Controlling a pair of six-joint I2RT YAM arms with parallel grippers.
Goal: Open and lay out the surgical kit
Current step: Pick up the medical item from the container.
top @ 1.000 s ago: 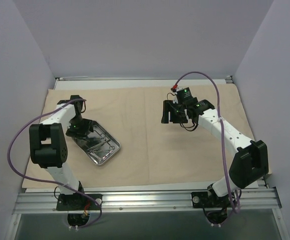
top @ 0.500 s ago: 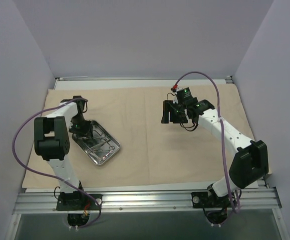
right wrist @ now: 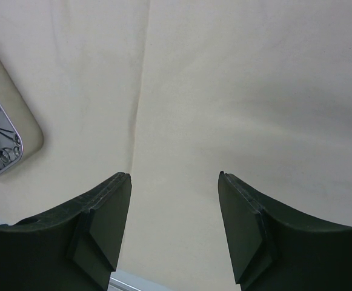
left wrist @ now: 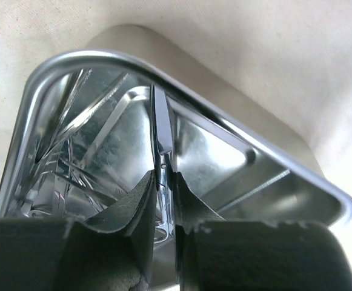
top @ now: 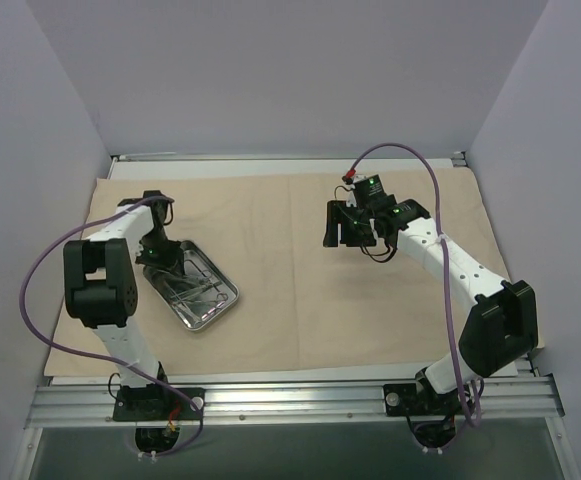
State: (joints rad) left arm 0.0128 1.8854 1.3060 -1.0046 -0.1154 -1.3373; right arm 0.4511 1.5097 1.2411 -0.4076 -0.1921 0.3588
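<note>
Two claws: left claw (left wrist: 162,182) clamps a slim instrument (left wrist: 159,127) inside the tray (left wrist: 248,115), near left; right claw (right wrist: 174,176) hangs apart over the cloth (right wrist: 224,73).

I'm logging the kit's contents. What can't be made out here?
Top view: instruments in the steel tray too small to count; left gripper covers its left end.
Left wrist: the fingers hide the near end of the pinched slim instrument; reflections confuse the others.
Right wrist: steel tray cut off by the left edge.
</note>
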